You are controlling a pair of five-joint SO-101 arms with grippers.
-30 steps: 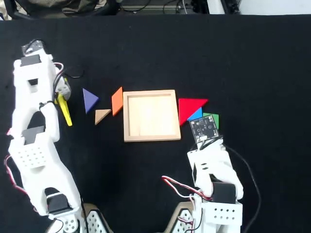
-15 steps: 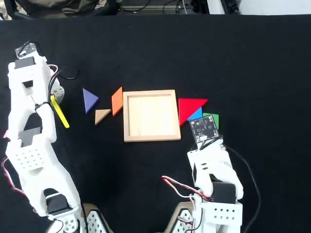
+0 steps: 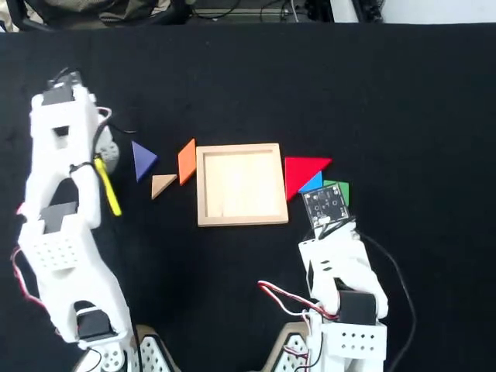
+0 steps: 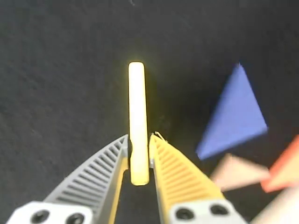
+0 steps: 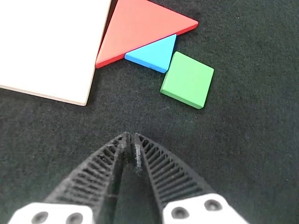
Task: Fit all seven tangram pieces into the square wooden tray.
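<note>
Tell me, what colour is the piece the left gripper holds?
Yellow: the piece shows best in the left wrist view.

From my feed: yellow piece [image 4: 138,107], and the left gripper [image 4: 138,140] is half grey, half yellow. The right gripper [image 5: 130,137] is black. Then there's the indigo triangle [image 3: 142,160], tan triangle [image 3: 161,184], orange parallelogram [image 3: 187,161], red triangle [image 5: 140,25], sky-blue triangle [image 5: 152,53] and green square [image 5: 187,79]. The tray [image 3: 239,146] is pale wood on a black table [image 3: 387,93].

a matte black table [image 3: 248,85]; beyond the table's far edge lie dark cables [image 3: 232,9], with a pale surface [image 3: 438,9] past its far-right corner
</note>
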